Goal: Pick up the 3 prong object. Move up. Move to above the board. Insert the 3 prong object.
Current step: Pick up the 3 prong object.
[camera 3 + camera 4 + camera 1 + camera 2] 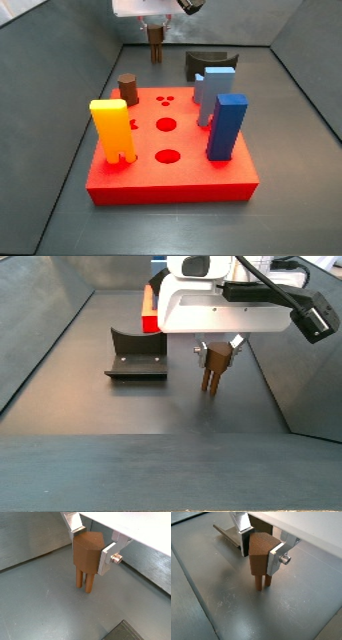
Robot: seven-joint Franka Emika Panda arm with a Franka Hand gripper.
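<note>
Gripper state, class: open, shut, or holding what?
Gripper: shut on the 3 prong object, standing on the floor, away from the board.

A robotics lab test cell, that's the look: a bare grey metal floor (134,406) walled by sloped grey panels (60,60). At 12 o'clock in a side view the gripper (156,22) hangs clamped on the 3 prong object (156,42); the red board (167,150) of bright pegs sits at 6. A dark L-shaped fixture (136,354) stands at 10 o'clock in a side view.
</note>
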